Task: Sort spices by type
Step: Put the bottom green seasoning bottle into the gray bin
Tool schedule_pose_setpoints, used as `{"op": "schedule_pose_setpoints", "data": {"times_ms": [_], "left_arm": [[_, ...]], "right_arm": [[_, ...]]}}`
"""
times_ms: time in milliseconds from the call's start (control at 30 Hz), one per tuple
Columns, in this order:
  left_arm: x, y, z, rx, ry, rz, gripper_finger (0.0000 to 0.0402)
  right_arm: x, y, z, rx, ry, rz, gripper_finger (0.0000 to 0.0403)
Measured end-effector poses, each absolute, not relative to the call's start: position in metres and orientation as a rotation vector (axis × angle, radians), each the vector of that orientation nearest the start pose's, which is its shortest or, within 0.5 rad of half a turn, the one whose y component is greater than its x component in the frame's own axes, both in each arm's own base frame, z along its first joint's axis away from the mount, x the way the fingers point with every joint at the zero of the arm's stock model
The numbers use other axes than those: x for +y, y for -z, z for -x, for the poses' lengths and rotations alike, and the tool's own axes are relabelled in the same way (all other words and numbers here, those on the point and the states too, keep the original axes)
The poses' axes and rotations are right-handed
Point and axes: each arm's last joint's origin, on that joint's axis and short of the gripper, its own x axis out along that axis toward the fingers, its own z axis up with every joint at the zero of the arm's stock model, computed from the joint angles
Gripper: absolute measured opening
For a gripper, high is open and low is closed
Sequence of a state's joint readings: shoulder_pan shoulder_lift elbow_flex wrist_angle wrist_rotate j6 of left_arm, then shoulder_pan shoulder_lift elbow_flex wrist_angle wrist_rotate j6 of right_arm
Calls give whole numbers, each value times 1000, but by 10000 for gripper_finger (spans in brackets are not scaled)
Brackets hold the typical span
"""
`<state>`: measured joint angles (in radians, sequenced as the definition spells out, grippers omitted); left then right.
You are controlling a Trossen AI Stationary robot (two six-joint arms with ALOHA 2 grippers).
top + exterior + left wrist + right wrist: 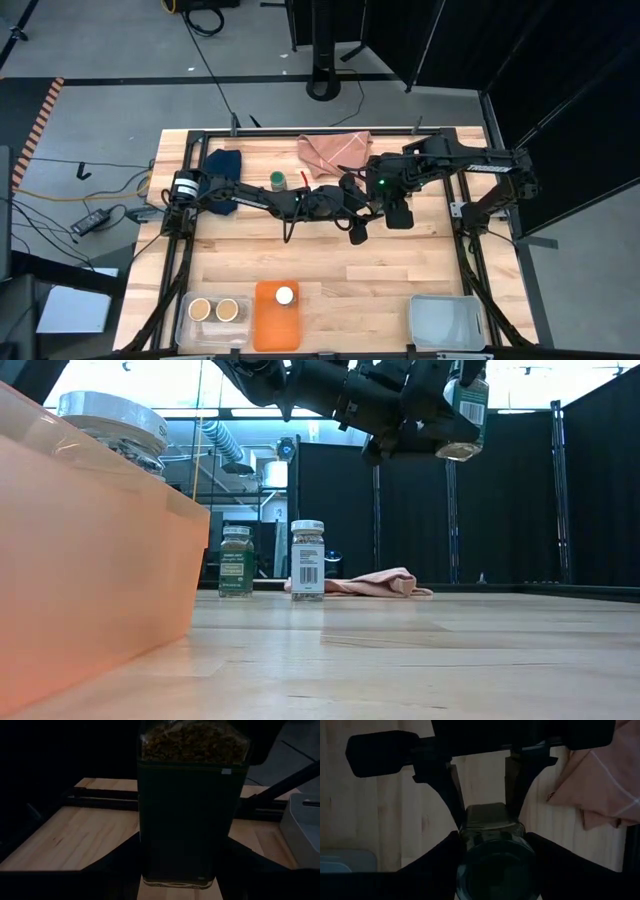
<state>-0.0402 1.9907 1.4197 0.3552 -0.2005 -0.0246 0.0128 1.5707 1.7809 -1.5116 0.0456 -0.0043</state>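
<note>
Arms meet high over the middle of the table. The left gripper [487,807] is pinched tight on one spice jar [462,405] and holds it up in the air. The right gripper [397,212] is around the same jar, but I cannot tell if it is squeezing the jar or just close to it. I cannot see what colour this jar's lid is.

Two more jars stand on the table near the back, just beside each other: one with a green lid [236,562] and one with a white lid [307,560]. The pink cloth [335,150] lies behind them and the dark blue cloth [225,165] lies to the left.

At the front, a clear bin [185,325] holds two tan-lid jars [200,309]. The orange bin [270,330] next to it holds one white-lid jar [285,295]. A solid grey-blue bin [445,322] sits at the front right
</note>
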Motion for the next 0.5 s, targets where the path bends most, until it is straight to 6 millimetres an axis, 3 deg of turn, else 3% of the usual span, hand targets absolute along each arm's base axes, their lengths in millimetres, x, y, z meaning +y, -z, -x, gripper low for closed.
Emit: {"op": "schedule_pose_setpoints", "data": {"times_ms": [500], "left_arm": [[-13,-243,-461,257,-150,46,204]], "right_arm": [[2,-384,-272,1309,20,30,208]]}}
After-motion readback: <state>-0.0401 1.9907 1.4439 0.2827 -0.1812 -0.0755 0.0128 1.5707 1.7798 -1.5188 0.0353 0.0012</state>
